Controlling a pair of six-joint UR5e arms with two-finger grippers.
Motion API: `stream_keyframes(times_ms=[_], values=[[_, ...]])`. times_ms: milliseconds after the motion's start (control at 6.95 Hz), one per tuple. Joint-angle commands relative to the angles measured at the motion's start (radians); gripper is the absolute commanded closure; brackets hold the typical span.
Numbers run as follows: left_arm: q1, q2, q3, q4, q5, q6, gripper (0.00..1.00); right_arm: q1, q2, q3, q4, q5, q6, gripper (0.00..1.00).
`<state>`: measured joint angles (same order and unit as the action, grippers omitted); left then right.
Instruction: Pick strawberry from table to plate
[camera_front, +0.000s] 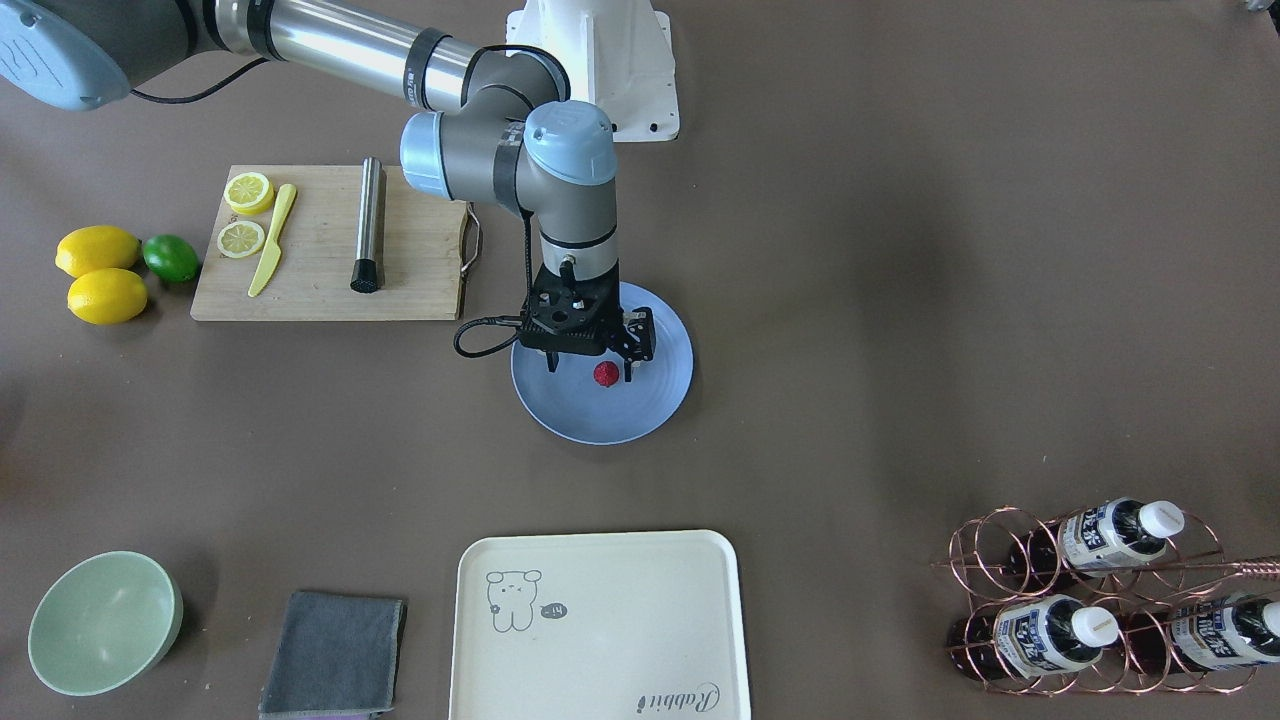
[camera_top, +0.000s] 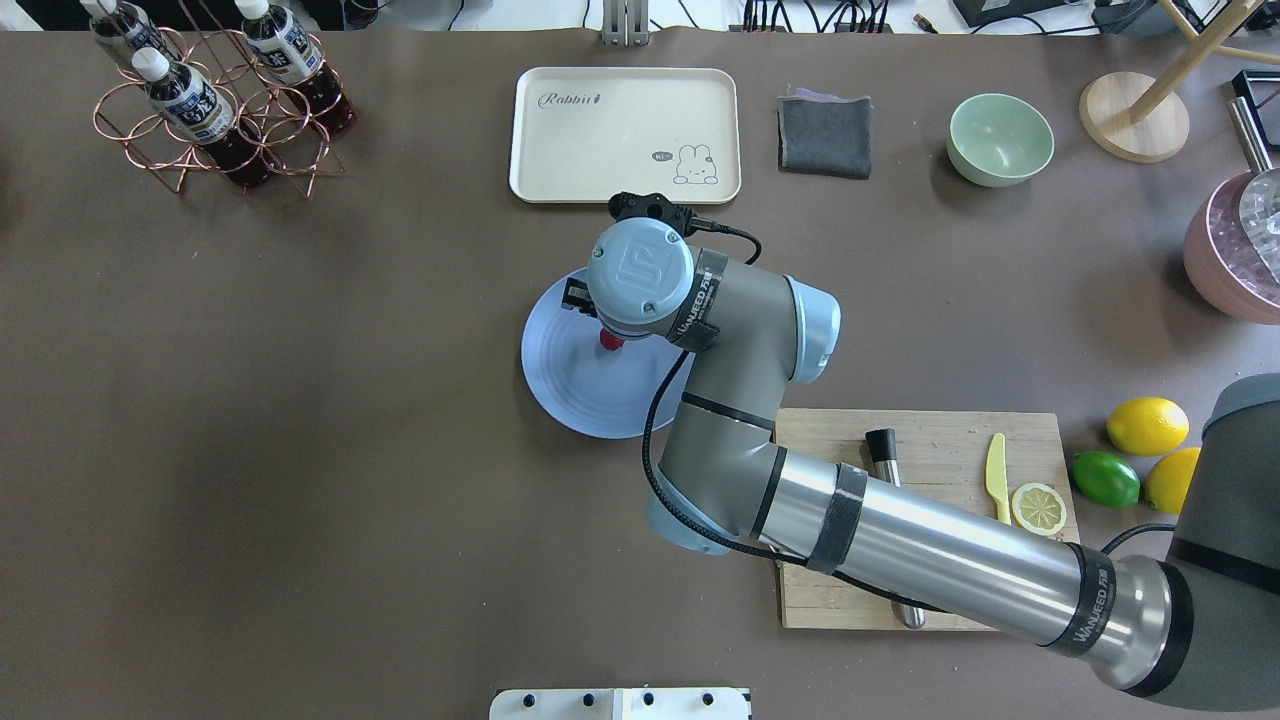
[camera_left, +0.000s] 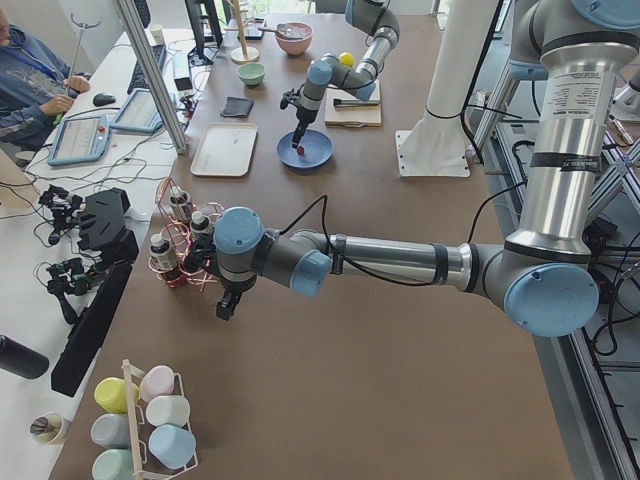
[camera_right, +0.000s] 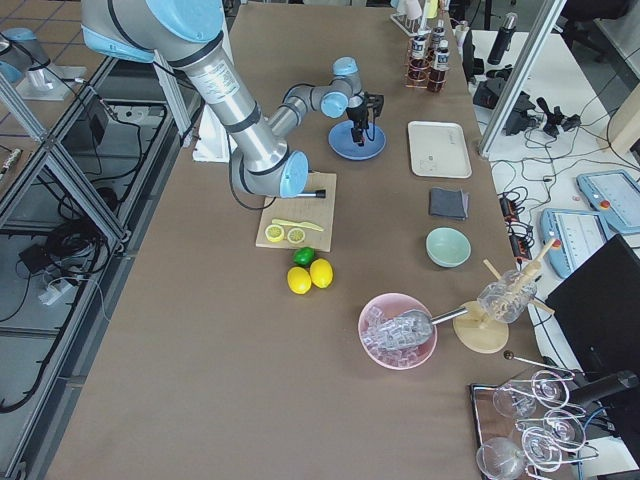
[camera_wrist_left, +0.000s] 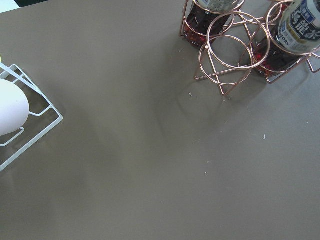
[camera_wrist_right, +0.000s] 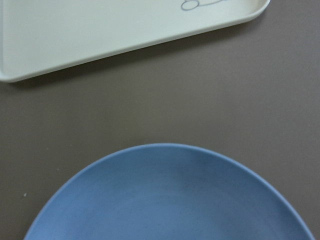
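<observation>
The small red strawberry (camera_front: 604, 374) lies on the light-blue plate (camera_front: 640, 410) at mid-table, between the spread fingers of my right gripper (camera_front: 589, 370). That gripper points straight down over the plate and is open, with one finger close beside the berry. From overhead, the strawberry (camera_top: 609, 342) peeks out under the wrist above the plate (camera_top: 570, 385). The right wrist view shows only the plate's rim (camera_wrist_right: 170, 165) and part of the cream tray, no fingers. My left gripper (camera_left: 228, 305) hangs high over the table (camera_left: 330, 380) and shows only in the left side view; I cannot tell its state.
A cutting board (camera_front: 320, 270) with lemon slices, a yellow knife and a metal cylinder lies beside the plate. Two lemons (camera_front: 105, 295) and a lime sit past it. A cream tray (camera_front: 600, 630), grey cloth (camera_front: 335, 655), green bowl (camera_front: 100, 620) and copper bottle rack (camera_front: 1100, 600) line the far edge.
</observation>
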<state>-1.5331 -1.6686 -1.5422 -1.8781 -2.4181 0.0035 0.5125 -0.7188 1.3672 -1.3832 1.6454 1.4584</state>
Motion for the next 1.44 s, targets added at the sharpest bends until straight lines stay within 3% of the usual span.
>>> stream_keyframes(times_ms=[0,144,432,1007,1295], values=[[-0.039,-0.011,-0.001,0.141,0.002,0.141,0.01,0.104,-0.089,0.097,-0.066,0.100,-0.141,0.00],[-0.083,-0.028,-0.007,0.233,0.004,0.235,0.01,0.163,-0.172,0.166,-0.075,0.155,-0.232,0.00],[-0.120,-0.016,-0.007,0.270,0.004,0.289,0.01,0.286,-0.324,0.242,-0.076,0.224,-0.449,0.00],[-0.117,0.024,-0.006,0.271,0.002,0.288,0.01,0.677,-0.597,0.260,-0.062,0.492,-0.968,0.00],[-0.120,0.026,-0.001,0.273,-0.007,0.288,0.01,0.849,-0.712,0.256,-0.068,0.534,-1.258,0.00]])
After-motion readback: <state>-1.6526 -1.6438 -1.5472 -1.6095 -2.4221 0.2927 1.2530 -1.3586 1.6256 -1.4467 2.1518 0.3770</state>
